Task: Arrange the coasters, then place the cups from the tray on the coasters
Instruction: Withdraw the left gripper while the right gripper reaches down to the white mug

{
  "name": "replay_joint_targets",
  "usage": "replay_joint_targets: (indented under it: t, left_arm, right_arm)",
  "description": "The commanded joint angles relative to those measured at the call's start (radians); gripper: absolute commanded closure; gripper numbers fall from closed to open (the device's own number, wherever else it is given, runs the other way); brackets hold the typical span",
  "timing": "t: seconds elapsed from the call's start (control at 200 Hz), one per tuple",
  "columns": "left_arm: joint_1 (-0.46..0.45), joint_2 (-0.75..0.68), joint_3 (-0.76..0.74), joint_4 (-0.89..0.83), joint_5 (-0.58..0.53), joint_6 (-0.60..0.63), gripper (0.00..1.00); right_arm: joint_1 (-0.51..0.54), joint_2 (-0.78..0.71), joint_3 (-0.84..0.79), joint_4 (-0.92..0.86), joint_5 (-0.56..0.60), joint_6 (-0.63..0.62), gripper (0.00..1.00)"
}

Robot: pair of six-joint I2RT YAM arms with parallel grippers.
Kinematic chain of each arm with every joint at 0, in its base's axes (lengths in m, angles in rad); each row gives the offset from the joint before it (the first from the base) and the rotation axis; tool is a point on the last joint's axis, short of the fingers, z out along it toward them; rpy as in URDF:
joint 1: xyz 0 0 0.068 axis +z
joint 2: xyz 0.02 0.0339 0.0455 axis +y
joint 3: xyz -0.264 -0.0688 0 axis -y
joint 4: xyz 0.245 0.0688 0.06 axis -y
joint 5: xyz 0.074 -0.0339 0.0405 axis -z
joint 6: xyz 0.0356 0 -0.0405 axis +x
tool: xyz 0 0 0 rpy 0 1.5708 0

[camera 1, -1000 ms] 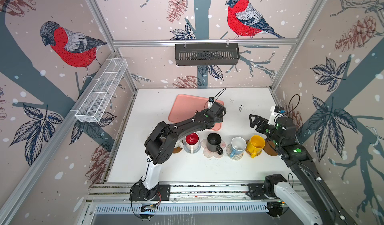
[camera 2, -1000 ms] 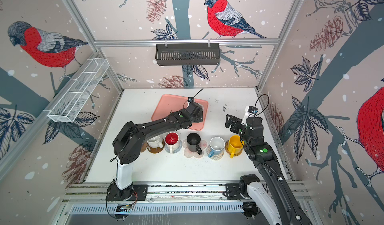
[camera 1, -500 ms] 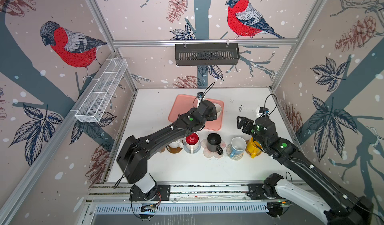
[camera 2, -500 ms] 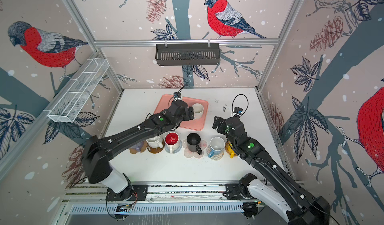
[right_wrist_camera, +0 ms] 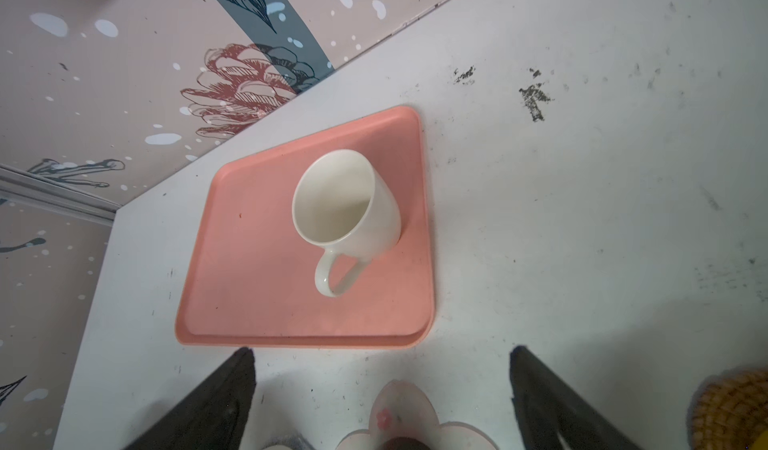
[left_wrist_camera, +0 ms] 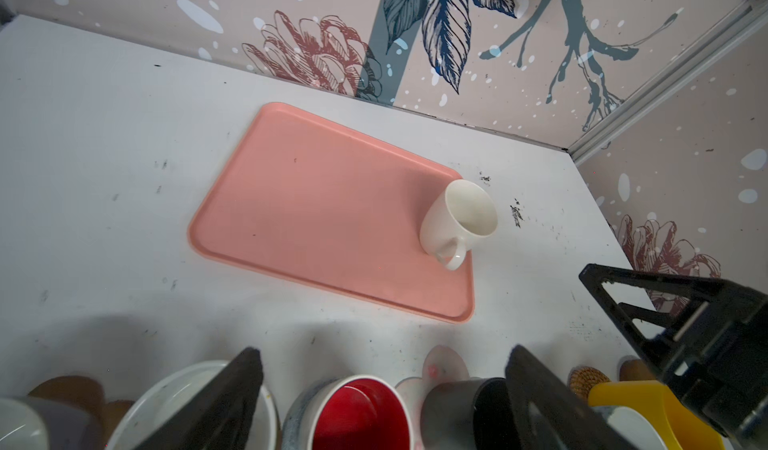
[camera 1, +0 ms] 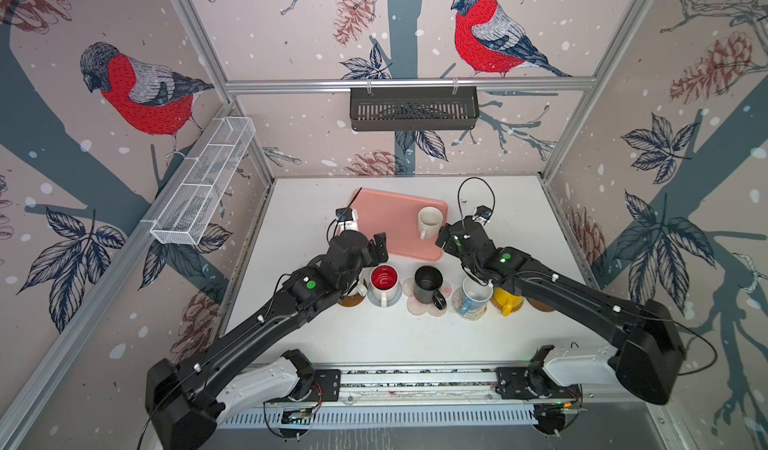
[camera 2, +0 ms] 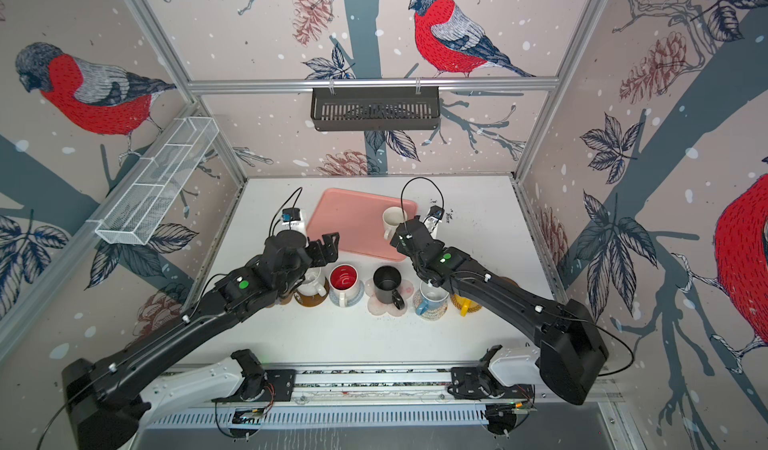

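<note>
Left hand: my left gripper (left_wrist_camera: 384,349) hung with its jaws apart and empty over the left part of the mug row, just near of the tray (right_wrist_camera: 249,294). I judged it was drawing back to leave the tray to my other arm.
Right hand: my right gripper (right_wrist_camera: 382,349) was spread wide and held nothing. It sat off the tray's near-right corner and faced the white mug (right_wrist_camera: 345,202). The jaws were apart, I reckoned, so they could pass either side of the mug's wall.
White mug: it stood upright in the far-right corner of the tray, the only mug there. Its handle was turned toward the near side.
Row: near of the tray stood the red-lined mug (camera 1: 384,278), then the black mug (camera 1: 428,281) on the flower coaster (camera 1: 417,308). Right of them were the blue-handled mug (camera 1: 477,294) on the rope coaster (camera 1: 469,315) and the yellow mug (camera 1: 507,300) on the rattan coaster (right_wrist_camera: 735,402).
Free spot: a brown disc (camera 1: 540,305) lay just right of the yellow mug, partly under my right arm, and looked bare. I judged it the white mug's place, hence the right arm's reach.
Left end: a pale mug (camera 2: 313,281) sat partly under my left arm; beyond it I could not tell.
Caution: the handle faced my jaws, so I judged a grip on the wall beside it safer.
</note>
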Motion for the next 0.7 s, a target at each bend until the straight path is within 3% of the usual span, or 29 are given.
replay_joint_targets:
  t: [0.0, 0.22, 0.525, 0.695]
  left_arm:
    - [0.029, -0.079, -0.055, -0.009, 0.031, 0.006, 0.09]
    - [0.081, -0.154, -0.077, -0.076, -0.01, 0.009, 0.08]
    - [0.084, -0.201, -0.034, -0.125, 0.105, 0.043, 0.08]
    - [0.083, -0.254, -0.015, -0.165, 0.102, 0.074, 0.08]
  right_arm:
    - [0.011, 0.087, 0.059, -0.023, 0.015, 0.047, 0.05]
    - [0.015, 0.212, 0.099, 0.048, -0.01, 0.073, 0.14]
    - [0.018, 0.383, 0.235, -0.004, -0.007, 0.063, 0.18]
    - [0.02, 0.451, 0.272, -0.015, -0.012, 0.07, 0.22]
